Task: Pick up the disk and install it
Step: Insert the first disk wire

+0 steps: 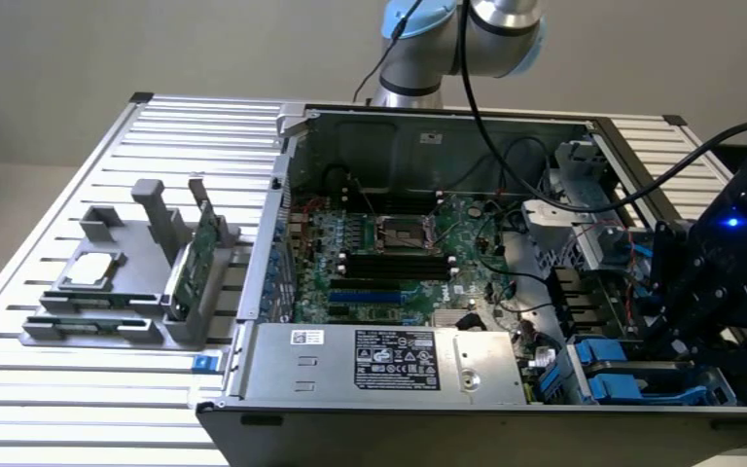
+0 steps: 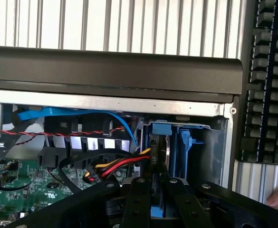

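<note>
Disk (image 2: 159, 149): on edge, its blue-railed end in the blue drive bay (image 2: 186, 147)
Disk to hand (image 2: 157, 185): gripped between the two fingers (image 2: 139, 199), reaching out ahead of them
Hand: clenched on the disk, at a corner of the open computer case (image 2: 115, 71)
Around: slatted table (image 2: 129, 23), keyboard (image 2: 272, 80) beside the case

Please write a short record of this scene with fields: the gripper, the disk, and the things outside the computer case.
gripper: black gripper, shut on the flat silver-grey metal disk with blue plastic rails
disk position: on edge, at the blue drive bay in the corner of the open black computer case, exterior view's right
outside the case: thin green circuit card and small square silver chip on a grey holder, exterior view's left
support: slatted metal table
</note>
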